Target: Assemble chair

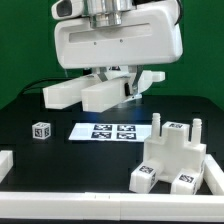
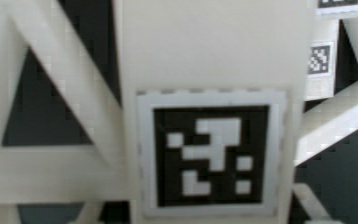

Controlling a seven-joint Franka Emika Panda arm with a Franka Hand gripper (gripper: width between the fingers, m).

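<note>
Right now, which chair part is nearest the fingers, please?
The long part at the back, directly under the arm; the cube and pegged block sit farther forward.

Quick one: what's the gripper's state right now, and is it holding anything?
Gripper: closed on a white tagged chair part, held in the air.

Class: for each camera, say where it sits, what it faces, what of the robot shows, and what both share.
Exterior view: off the arm, facing the table; the robot's white body and tool show.
Wrist view: on the wrist, close on the tagged chair part; no tool clearly visible.
Shared: that chair part, in the tool.
</note>
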